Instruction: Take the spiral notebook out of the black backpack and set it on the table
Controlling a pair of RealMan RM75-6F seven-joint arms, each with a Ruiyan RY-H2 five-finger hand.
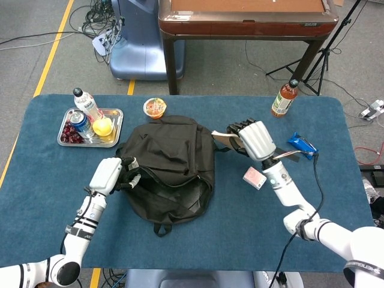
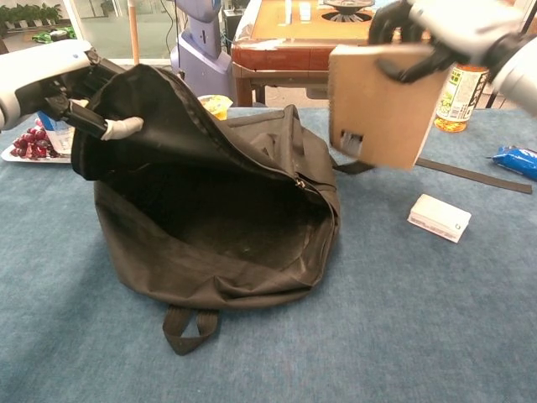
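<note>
The left hand [image 2: 50, 75] grips the bag's [image 2: 210, 227] flap, holding it open. Right of the bag, the right hand [image 2: 445, 29] holds the notebook [image 2: 382, 105] up in the air. Lower it slowly and flat onto the table [image 2: 403, 319], missing the white box [image 2: 438, 217].

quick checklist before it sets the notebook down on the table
1. Notebook held by right robot hand: ok.
2. Notebook fully out of backpack: ok.
3. Bare table in front of the white box to land on: ok.
4. Notebook clear of white box and strap: ok, held above them.
5. Left robot hand holds the backpack flap: ok.
6. Grip firmness: cannot tell.
</note>
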